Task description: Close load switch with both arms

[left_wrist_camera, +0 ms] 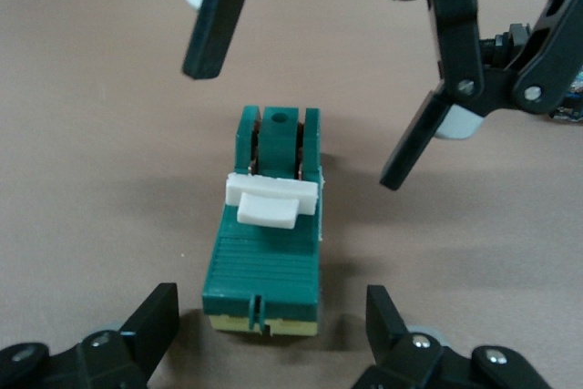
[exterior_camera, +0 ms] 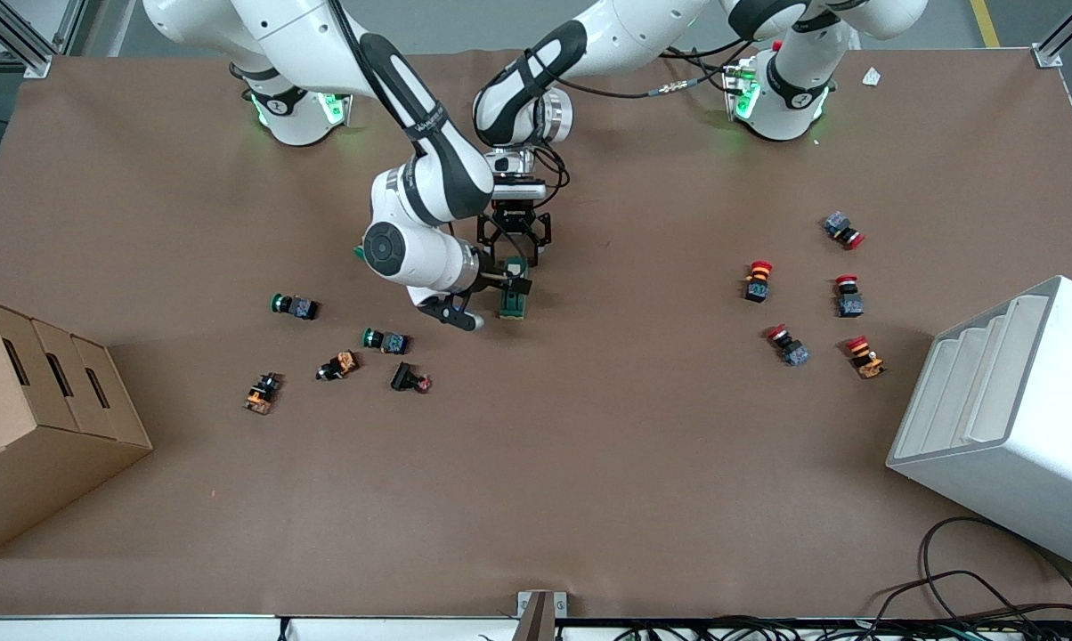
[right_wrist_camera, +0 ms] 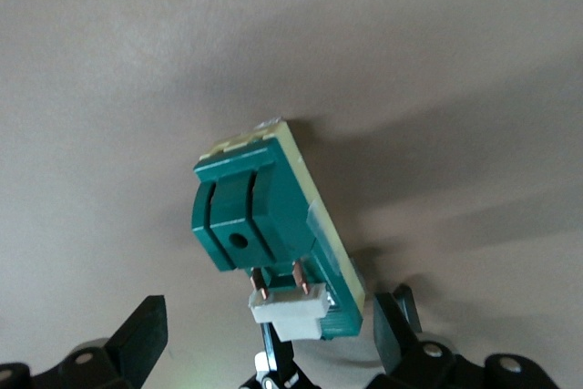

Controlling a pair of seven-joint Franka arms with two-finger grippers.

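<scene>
The load switch [exterior_camera: 512, 303], a dark green block with a white lever, lies on the brown table near the middle. In the left wrist view the block [left_wrist_camera: 267, 261] lies flat with its white lever [left_wrist_camera: 271, 199] across copper blades. My left gripper [exterior_camera: 515, 260] hangs over the switch, open, its fingertips [left_wrist_camera: 157, 321] on either side of one end without touching. My right gripper [exterior_camera: 487, 301] hangs higher at the switch's other end, open and empty; it also shows in the left wrist view [left_wrist_camera: 314, 88]. In the right wrist view the switch [right_wrist_camera: 260, 216] sits just ahead of the spread fingers [right_wrist_camera: 141, 339].
Green, orange and black push buttons [exterior_camera: 385, 340] lie toward the right arm's end, nearer the camera than the switch. Red push buttons [exterior_camera: 757, 280] lie toward the left arm's end. A cardboard box [exterior_camera: 37, 418] and a white rack [exterior_camera: 1008, 418] stand at the table's two ends.
</scene>
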